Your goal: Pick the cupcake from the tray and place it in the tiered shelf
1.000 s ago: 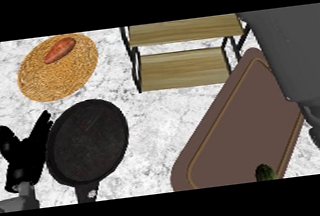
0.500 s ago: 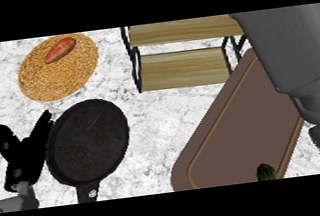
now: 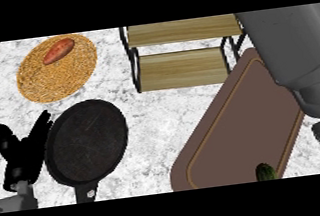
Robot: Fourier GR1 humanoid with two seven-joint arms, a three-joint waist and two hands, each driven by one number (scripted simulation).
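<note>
Left hand (image 3: 21,153): open at the lower left, fingers up; black pan (image 3: 85,142) just beside it on its right.
Ahead of left hand: bare marble, then woven mat (image 3: 55,70) carrying a sweet potato (image 3: 59,50).
Between pan and brown tray (image 3: 240,128): open counter strip leading to tiered shelf (image 3: 182,52).
Right side: grey forearm (image 3: 297,48) covers the tray's far corner.

No text, label, brand, number or sign can be read anywhere. The tray (image 3: 233,136), the tiered shelf (image 3: 182,52) and the pan (image 3: 85,142) bear no lettering.
</note>
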